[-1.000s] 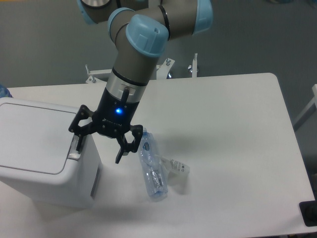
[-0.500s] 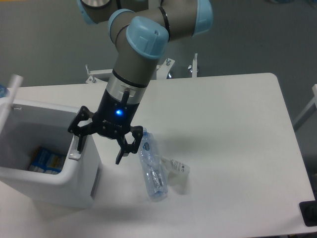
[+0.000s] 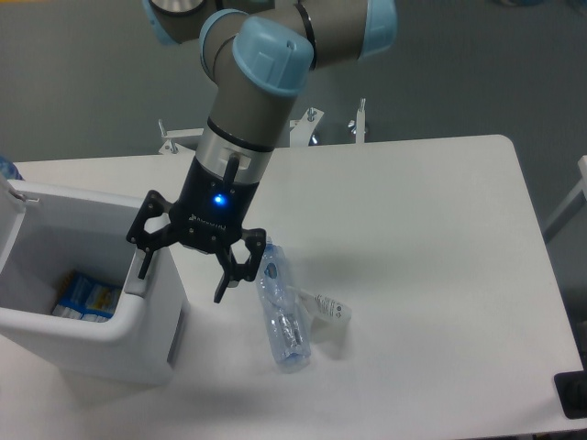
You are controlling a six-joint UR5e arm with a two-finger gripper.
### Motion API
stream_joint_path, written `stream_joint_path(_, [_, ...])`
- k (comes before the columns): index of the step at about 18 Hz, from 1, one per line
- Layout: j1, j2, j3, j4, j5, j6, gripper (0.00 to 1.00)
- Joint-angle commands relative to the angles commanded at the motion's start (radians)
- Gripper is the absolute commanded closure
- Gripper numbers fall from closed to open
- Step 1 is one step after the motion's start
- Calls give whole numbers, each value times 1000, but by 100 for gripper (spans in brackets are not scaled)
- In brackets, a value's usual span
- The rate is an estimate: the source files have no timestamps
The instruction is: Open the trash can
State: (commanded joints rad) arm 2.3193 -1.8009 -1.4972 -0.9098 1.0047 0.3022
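Note:
The white boxy trash can (image 3: pixel 138 344) stands at the table's left edge with its lid (image 3: pixel 11 213) swung up and back at the far left, the inside exposed. Blue and white packets (image 3: pixel 83 295) lie at its bottom. My gripper (image 3: pixel 183 277) hangs open over the can's right rim, its left finger (image 3: pixel 145 263) down at the grey push tab (image 3: pixel 136 287) and the right finger outside the can beside the bottle. Nothing is held between the fingers.
A crushed clear plastic bottle (image 3: pixel 281 312) lies on the white table (image 3: pixel 413 275) just right of the gripper, with a small clear piece (image 3: pixel 332 309) next to it. A metal frame (image 3: pixel 303 128) stands behind the table's far edge.
The lid was flat and shut a second ago; it then sprang up and has now swung fully back to the left. The gripper has lifted very slightly.

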Motion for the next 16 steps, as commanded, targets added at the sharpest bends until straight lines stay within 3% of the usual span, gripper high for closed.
stream_joint_path(3, [28,-26,-3,32,29,20,0])
stream_joint_path(12, [113,-101,-6,35,34,54,0])
stream_joint_path(16, [158,-127,-15,34,100,173,0])
